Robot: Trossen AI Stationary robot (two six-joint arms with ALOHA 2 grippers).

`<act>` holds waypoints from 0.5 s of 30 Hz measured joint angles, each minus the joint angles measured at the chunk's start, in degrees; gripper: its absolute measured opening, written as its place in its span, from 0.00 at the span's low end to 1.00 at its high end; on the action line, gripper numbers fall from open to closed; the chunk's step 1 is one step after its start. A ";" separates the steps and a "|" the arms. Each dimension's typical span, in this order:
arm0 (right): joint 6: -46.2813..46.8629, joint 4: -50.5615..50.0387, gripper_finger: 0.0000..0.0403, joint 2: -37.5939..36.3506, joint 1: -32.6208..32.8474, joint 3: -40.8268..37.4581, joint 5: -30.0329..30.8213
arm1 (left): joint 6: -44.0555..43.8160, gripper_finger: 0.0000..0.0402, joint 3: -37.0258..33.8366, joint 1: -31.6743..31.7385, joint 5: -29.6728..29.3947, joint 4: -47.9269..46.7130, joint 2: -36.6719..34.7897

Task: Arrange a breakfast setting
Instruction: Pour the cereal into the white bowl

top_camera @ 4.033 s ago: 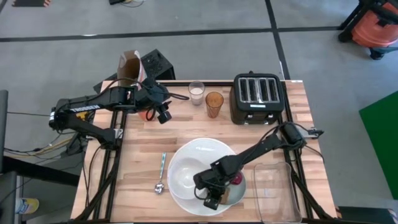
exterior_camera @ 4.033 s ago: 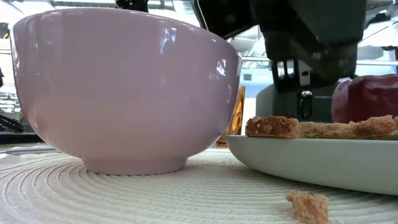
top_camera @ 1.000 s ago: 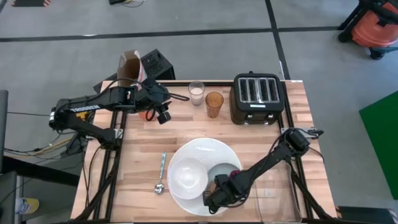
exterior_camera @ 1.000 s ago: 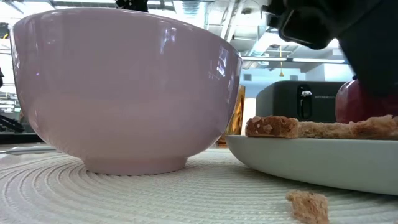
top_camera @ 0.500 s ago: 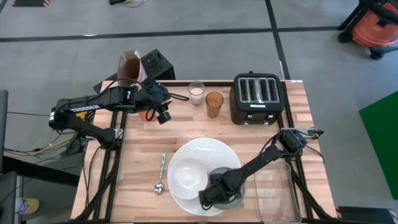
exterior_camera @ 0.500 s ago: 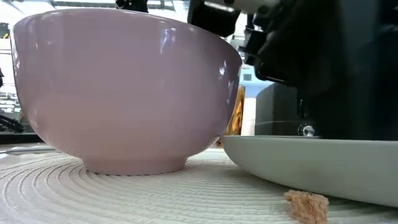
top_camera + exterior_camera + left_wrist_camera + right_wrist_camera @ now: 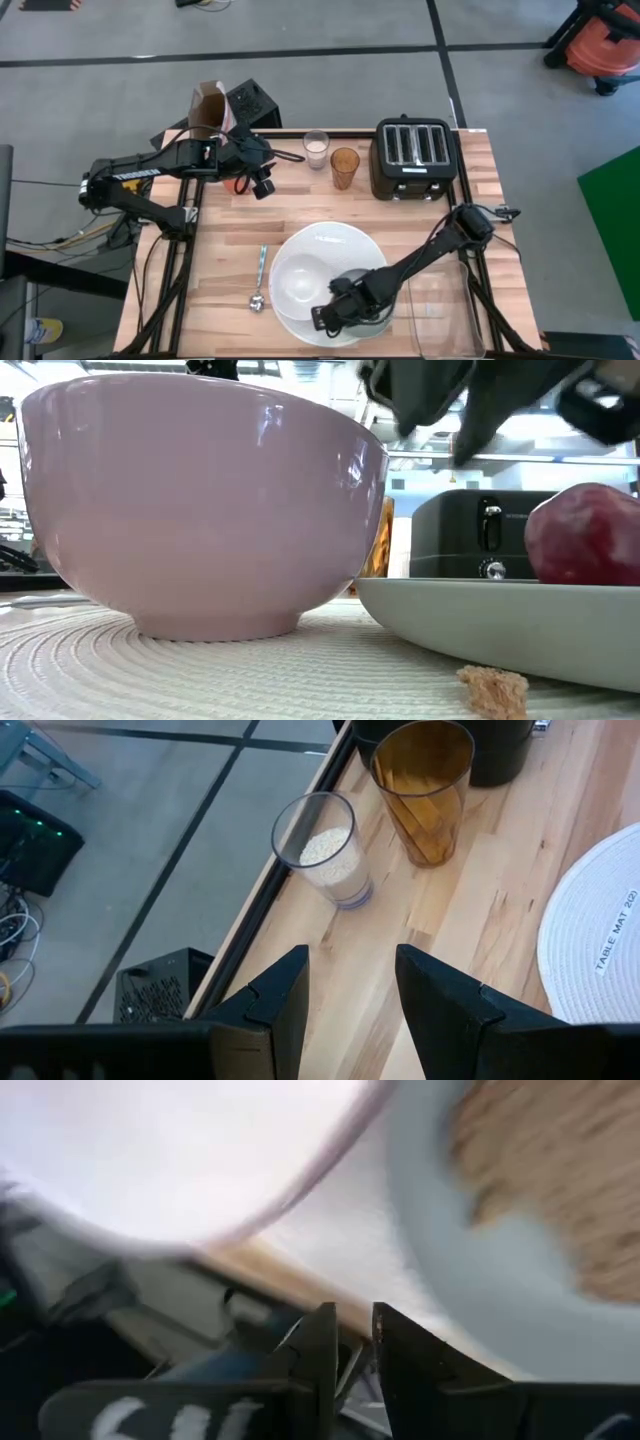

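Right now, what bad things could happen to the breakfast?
The right gripper sits low over the small plate, close beside the bowl, so a swing might knock the bowl. The red fruit is round and loose on that plate and could roll off. A crumb already lies on the mat.

Overhead looking down, low view close in front of pink bowl (image 7: 200,510)
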 joint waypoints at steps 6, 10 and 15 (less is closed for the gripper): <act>0.53 3.77 0.22 0.08 2.02 2.40 0.12 | 0.91 0.35 0.00 0.02 0.11 -0.02 0.00; -1.75 2.67 0.22 0.19 2.03 4.30 2.89 | 2.15 0.35 0.00 0.02 3.77 -0.04 0.00; -12.27 0.54 0.22 0.07 -0.31 8.78 4.96 | 2.58 0.35 0.00 0.00 9.84 0.36 0.00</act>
